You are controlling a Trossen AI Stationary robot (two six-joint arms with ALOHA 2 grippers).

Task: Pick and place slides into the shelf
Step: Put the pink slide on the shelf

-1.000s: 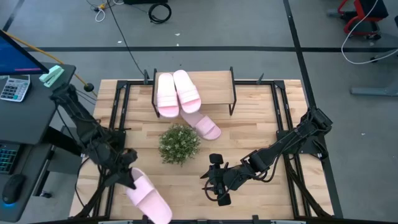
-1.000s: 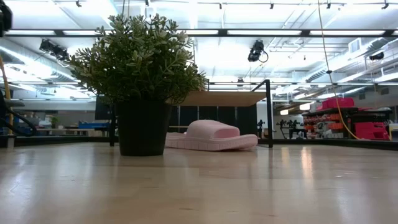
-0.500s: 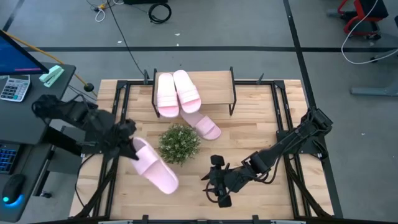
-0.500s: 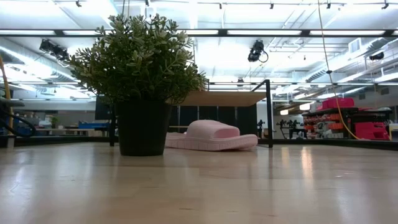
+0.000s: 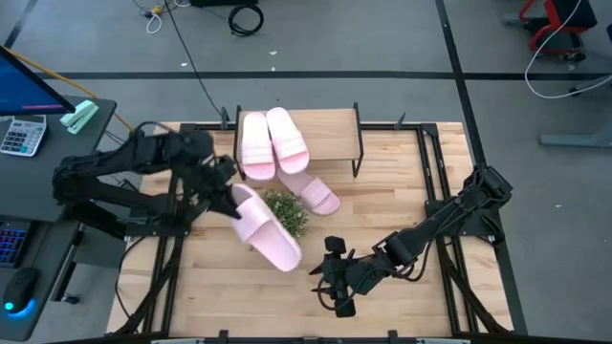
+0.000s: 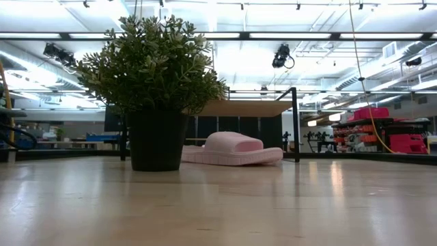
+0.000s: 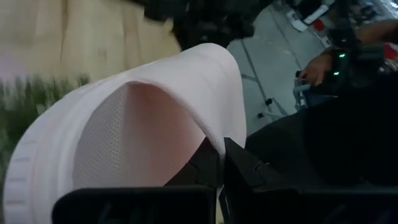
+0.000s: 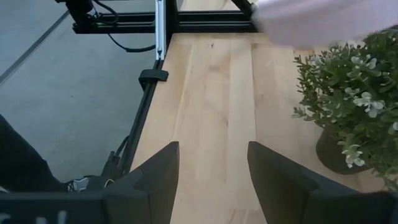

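My left gripper [image 5: 227, 196] is shut on a pale pink slide [image 5: 268, 229], held in the air above the table's left half. The slide's free end reaches over the green plant [image 5: 287, 212]. Two more slides [image 5: 255, 145] [image 5: 287, 139] lie side by side on the left part of the shelf's wooden top board [image 5: 335, 129]. Another slide [image 5: 316, 196] [image 6: 232, 149] rests sole-down on the table at the shelf's near edge. My right gripper [image 5: 330, 282] [image 8: 208, 180] waits open above the table's near middle, touching nothing. My left gripper pinches a thin pale edge [image 7: 211, 144] at the slide's end nearest the arm between its two fingers. Whether that edge is strap or sole, I cannot tell. The fingers come from the table's left, slanting down. The slide juts out beyond them, lifted clear of the table.
The potted plant [image 6: 153, 89] stands at the table's middle, just in front of the shelf [image 6: 252, 108]. Black frame rails [image 5: 182, 182] run along the table's left and right sides. A desk with a calculator [image 5: 21, 134] stands off the table's left. The shelf board's right half is bare.
My left gripper has swung from the table's near left corner toward the far edge and the right, rising and rolling its wrist, still shut on the slide. The slide has gone with it, from beside the near edge to above the plant.
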